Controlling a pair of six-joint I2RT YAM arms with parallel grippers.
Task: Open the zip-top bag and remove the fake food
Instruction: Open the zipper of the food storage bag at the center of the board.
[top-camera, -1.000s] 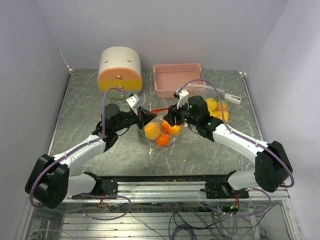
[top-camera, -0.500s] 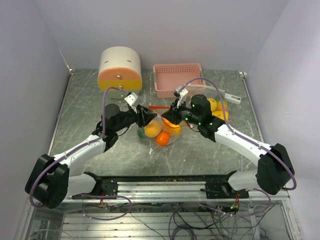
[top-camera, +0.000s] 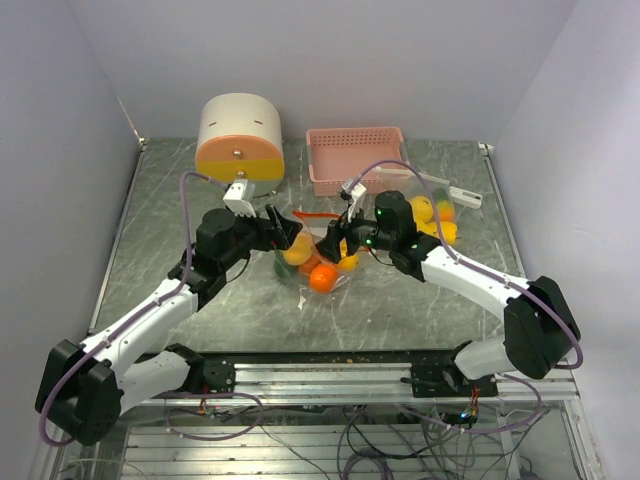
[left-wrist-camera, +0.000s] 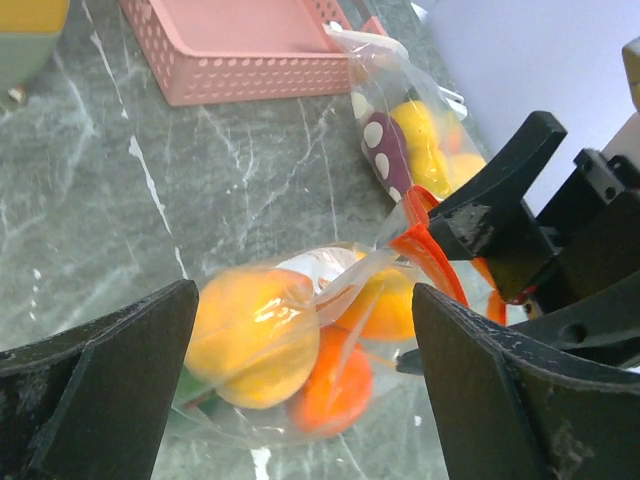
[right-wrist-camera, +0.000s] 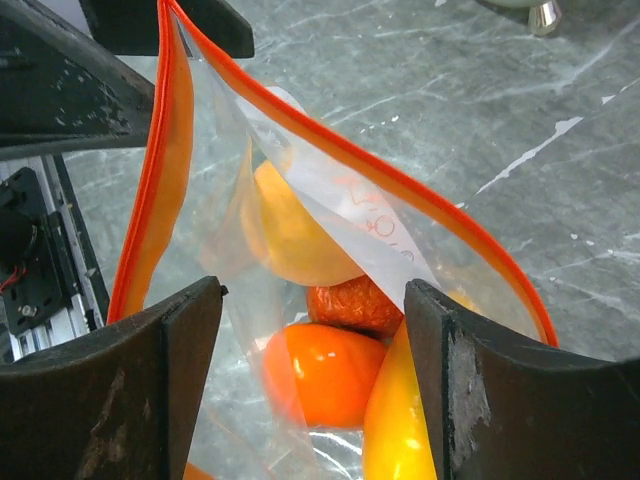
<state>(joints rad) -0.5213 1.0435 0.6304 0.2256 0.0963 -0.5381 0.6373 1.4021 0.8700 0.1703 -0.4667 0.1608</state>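
The zip-top bag (top-camera: 316, 262) lies mid-table, clear plastic with an orange zip strip (left-wrist-camera: 431, 252). Its mouth (right-wrist-camera: 300, 130) gapes toward the right wrist camera. Inside is fake food: a yellow-orange fruit (left-wrist-camera: 248, 338), an orange one (right-wrist-camera: 325, 372), a rough red one (right-wrist-camera: 356, 304) and a yellow one (right-wrist-camera: 402, 435). My left gripper (top-camera: 283, 232) (left-wrist-camera: 305, 300) stands open just left of the bag, holding nothing. My right gripper (top-camera: 332, 240) (right-wrist-camera: 312, 290) is open at the bag's mouth, its fingers either side of the loose plastic.
A second clear bag (top-camera: 436, 214) with yellow fruit and a purple spotted piece (left-wrist-camera: 384, 152) lies at the right. A pink basket (top-camera: 355, 158) stands behind it. The round cream and orange drawer box (top-camera: 240, 137) sits at the back left.
Both grippers have opened. The left one let go of the bag's edge and drew back a little to the left. The bag has shifted slightly and its mouth hangs open.
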